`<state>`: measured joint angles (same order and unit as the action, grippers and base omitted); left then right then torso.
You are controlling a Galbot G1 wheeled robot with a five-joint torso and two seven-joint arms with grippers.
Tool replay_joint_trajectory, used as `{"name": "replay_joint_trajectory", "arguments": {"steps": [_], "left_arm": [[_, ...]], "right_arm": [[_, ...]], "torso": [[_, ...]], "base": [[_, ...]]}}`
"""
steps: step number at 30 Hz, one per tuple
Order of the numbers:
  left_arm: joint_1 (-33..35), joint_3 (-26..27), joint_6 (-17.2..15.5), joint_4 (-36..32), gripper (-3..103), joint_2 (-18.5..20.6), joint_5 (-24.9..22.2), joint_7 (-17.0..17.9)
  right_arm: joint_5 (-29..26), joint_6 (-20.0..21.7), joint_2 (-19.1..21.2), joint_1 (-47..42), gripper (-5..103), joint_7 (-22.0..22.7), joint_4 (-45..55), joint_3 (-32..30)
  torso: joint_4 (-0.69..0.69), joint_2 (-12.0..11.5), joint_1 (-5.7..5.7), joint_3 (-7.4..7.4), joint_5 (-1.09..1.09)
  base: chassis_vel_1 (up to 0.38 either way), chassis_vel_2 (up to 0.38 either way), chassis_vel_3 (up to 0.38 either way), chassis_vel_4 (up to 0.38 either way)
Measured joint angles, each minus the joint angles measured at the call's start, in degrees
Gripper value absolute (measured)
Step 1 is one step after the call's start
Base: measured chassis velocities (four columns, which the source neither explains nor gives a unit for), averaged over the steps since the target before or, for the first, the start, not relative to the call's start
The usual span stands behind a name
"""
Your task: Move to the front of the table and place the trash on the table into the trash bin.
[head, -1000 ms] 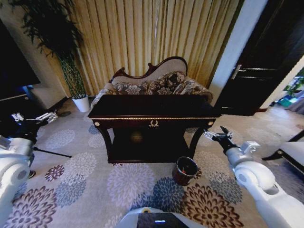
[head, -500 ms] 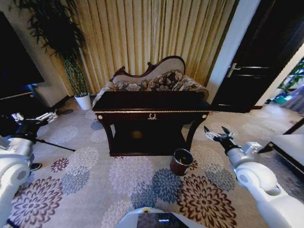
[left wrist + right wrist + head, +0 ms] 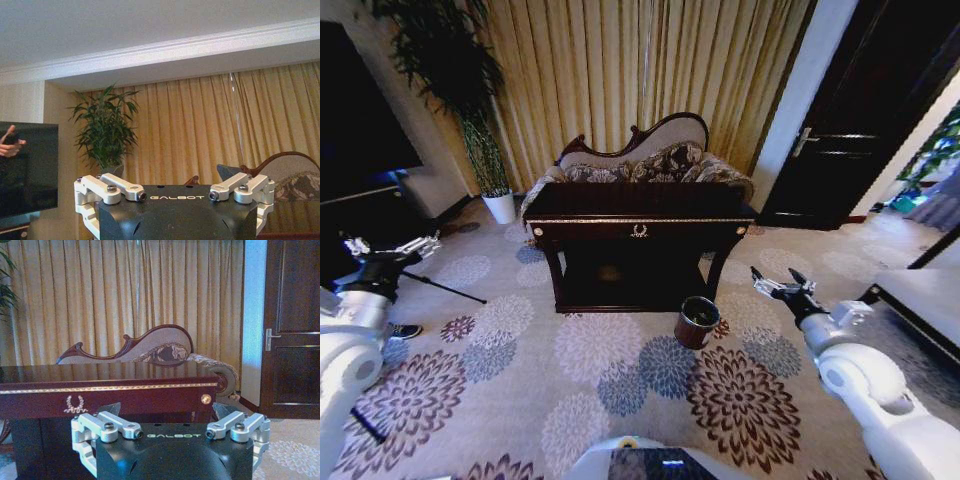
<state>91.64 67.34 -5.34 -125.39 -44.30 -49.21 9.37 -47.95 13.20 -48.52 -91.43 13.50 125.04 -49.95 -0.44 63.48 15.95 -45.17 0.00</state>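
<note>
left gripper (image 3: 382,248) held out over the carpet (image 3: 580,370) at the far left of the head view, fingers spread, nothing between them. in the left wrist view its white fingers (image 3: 122,187) stand apart, empty, with a potted plant (image 3: 106,130) and gold curtains (image 3: 200,130) beyond.

left of centre, the potted plant in a white pot (image 3: 501,207) stands by the curtains, beside a dark tv screen (image 3: 360,120).

centre: the table (image 3: 638,228), dark glossy wood, gold trim line along the apron, gold wreath ornament in the middle of the front, curved legs, lower shelf in shadow. top reads as bare dark gloss from here; trash on it too small or dark to make out. a patterned sofa (image 3: 640,160) with a curved wooden back sits right behind it. in the right wrist view the table (image 3: 110,385) fills the middle ground, top reflecting the curtains.

the trash bin (image 3: 698,322): small round cylinder, reddish-brown outside, dark inside, on the carpet just beside the table's front right leg.

right gripper (image 3: 778,283) held out over the carpet to the right of the bin, well apart from it, fingers spread and empty. dark door (image 3: 860,110) behind.

against the earlier frames: the whole head view has shifted; table and bin sit higher and smaller, more carpet shows in front. camera moved, not the furniture. both arms hold the same pose.
</note>
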Motion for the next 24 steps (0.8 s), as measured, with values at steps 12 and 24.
{"name": "replay_joint_trajectory", "arguments": {"steps": [12,24], "left_arm": [[0.1,-0.1,-0.1,-0.4,100,-0.4,0.3,-0.2],[1.2,-1.2,0.6,-1.4,100,-1.5,2.3,1.4]], "right_arm": [[0.9,-1.4,-0.3,-0.1,100,-0.1,-0.6,0.4],[1.0,-3.9,-1.6,-0.4,100,-0.1,-1.1,0.7]], "torso": [[0.03,0.0,-0.04,0.03,-0.03],[0.04,0.0,0.04,-0.02,0.00]], "base": [[0.226,-0.227,-0.220,0.231],[0.074,-0.086,-0.086,0.084]]}}
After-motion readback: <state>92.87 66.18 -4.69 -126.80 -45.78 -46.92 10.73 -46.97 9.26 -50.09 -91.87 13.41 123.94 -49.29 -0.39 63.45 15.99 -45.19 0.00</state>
